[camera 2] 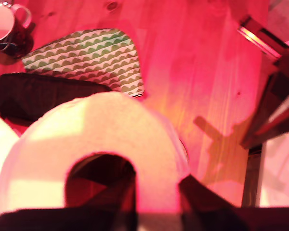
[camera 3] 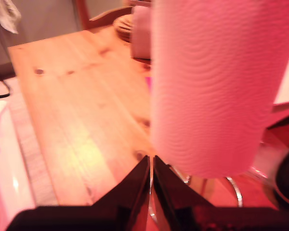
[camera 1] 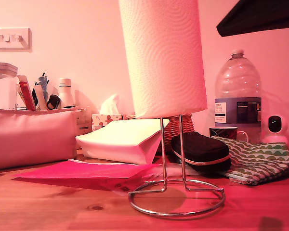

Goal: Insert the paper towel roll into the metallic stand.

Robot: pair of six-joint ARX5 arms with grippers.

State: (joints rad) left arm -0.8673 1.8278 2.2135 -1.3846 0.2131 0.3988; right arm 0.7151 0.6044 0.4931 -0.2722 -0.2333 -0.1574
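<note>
The paper towel roll (camera 1: pixel 164 57) is a fat white embossed cylinder hanging at the middle of the exterior view, leaning a little. Its lower end sits over the top of the metallic stand (camera 1: pixel 172 144), whose two chrome rods run up into the core from the ring base (camera 1: pixel 176 211) on the table. My first gripper (camera 2: pixel 156 195) is shut on the roll's wall (camera 2: pixel 101 125) from above, one finger in the hollow core and one outside. My second gripper (camera 3: pixel 151 168) is shut on nothing, beside the roll's lower end (camera 3: pixel 212 96) and apart from it. The stand's ring (camera 3: pixel 236 190) shows below.
Behind the stand lie a black pouch (camera 1: pixel 200 151), a wave-patterned pouch (camera 1: pixel 257 161), a white folded bag (camera 1: pixel 125 139), pink paper (camera 1: pixel 82 173) and a wicker basket (camera 1: pixel 176 127). A water bottle (camera 1: pixel 237 91), mug (camera 1: pixel 224 132) and small camera (camera 1: pixel 275 126) stand at the exterior view's right. A dark arm (camera 1: pixel 260 17) crosses its top right.
</note>
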